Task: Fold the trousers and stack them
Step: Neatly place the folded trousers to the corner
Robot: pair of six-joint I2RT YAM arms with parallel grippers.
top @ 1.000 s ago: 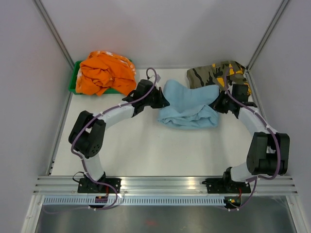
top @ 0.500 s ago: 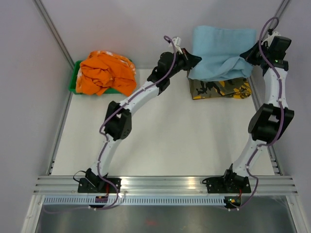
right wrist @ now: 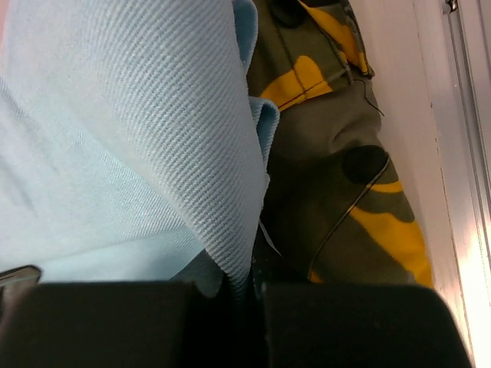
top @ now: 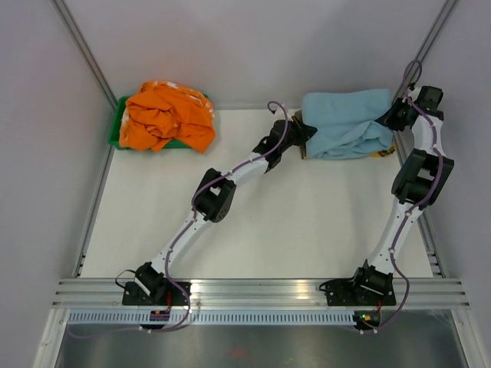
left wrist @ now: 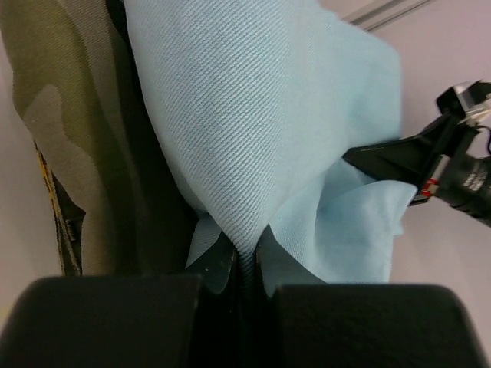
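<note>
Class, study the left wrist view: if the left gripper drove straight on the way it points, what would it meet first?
The light blue trousers: the left gripper is shut on a fold of them, and their cloth fills the line ahead. What lies behind that cloth is hidden.

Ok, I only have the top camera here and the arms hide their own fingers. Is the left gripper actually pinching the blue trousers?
Observer: Yes, the left wrist camera shows the left gripper shut on a bunched fold of the trousers.
Operator: And the right one?
Observer: The right gripper is pinching a blue edge too.
Operator: What's under the cloth there?
Observer: The camouflage garment, olive with yellow patches, directly beneath the blue cloth.
</note>
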